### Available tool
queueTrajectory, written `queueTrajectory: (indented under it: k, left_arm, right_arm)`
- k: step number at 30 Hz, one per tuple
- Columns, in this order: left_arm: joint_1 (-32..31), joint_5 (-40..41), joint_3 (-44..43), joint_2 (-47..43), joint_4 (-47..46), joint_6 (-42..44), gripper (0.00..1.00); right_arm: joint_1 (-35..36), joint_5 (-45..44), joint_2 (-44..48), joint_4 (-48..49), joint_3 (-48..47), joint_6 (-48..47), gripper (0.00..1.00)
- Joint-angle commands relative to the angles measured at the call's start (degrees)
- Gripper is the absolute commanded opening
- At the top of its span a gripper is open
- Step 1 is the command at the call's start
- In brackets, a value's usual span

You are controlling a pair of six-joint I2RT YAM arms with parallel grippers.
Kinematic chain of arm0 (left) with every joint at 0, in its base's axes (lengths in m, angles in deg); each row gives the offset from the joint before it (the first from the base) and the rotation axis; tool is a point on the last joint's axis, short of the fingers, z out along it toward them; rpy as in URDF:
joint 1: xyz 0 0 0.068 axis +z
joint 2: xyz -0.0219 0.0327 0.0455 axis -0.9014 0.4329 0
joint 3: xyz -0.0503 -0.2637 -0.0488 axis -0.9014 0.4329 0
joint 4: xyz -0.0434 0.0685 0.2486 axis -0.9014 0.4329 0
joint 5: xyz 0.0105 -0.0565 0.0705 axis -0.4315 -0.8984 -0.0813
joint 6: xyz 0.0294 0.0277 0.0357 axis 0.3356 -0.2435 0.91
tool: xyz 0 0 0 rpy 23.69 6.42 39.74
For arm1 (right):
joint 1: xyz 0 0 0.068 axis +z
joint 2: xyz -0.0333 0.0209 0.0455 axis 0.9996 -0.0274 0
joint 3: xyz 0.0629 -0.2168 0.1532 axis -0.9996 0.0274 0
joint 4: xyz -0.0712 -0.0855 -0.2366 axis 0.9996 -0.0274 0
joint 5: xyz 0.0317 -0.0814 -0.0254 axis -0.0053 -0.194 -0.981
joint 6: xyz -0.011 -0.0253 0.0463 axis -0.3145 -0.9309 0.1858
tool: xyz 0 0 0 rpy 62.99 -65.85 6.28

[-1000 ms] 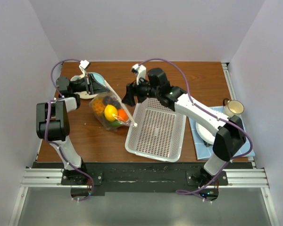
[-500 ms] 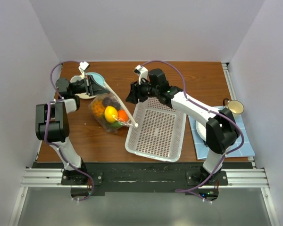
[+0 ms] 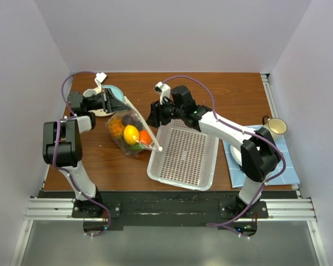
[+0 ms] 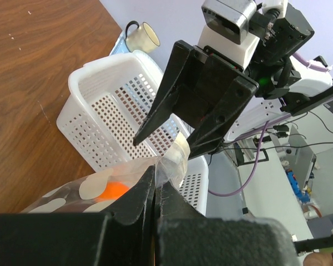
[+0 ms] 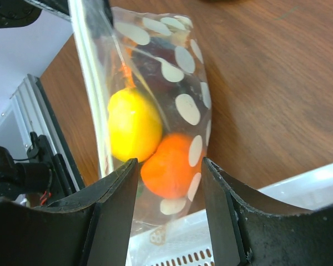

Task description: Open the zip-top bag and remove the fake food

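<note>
The zip-top bag (image 3: 129,132) sits on the left half of the brown wooden table (image 3: 233,91), just left of the white basket (image 3: 186,152). It stands tilted, with its top far corner lifted. It is clear, crinkly plastic printed with rows of white dots, and a pale sealing strip runs along its upper edge down to the basket's near-left rim.

The fake food is bunched inside the bag. There is a smooth yellow lemon (image 3: 130,133) with a round orange (image 3: 145,136) pressed against it, a dark piece (image 3: 134,118) farther back, and a bit of green (image 3: 134,146) at the near end.

The basket is hard plastic, rectangular, and perforated all over with small holes. Over on the right, a cream mug (image 3: 276,127) stands on a blue cloth (image 3: 290,166).

The left arm folds back on itself, its forearm lying level and pointing right. The left gripper (image 3: 122,103) has its black fingers pinched tight on the bag's raised corner.

The right arm stretches left across the basket's far edge. The right gripper (image 4: 165,145) has its jaws standing apart, both to the right of the bag's top strip. I can't see them pressing on the plastic.
</note>
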Motion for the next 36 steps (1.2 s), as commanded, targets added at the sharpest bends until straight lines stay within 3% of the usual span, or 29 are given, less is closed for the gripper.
queueTrajectory:
  k: [1,15,36]
  left_arm:
    - [-0.3,-11.3,-1.6,0.6,-33.8,1.0,0.01]
    - [-0.3,-11.2,-1.3,0.2,-33.7,0.9,0.02]
    - [-0.9,-11.2,-1.5,0.7,-33.8,0.7,0.04]
  right_arm:
    - [0.6,0.7,3.6,1.8,0.8,0.5,0.53]
    - [0.5,-2.7,8.2,1.6,4.3,-0.5,0.54]
    - [1.8,0.6,3.7,2.8,2.4,1.7,0.52]
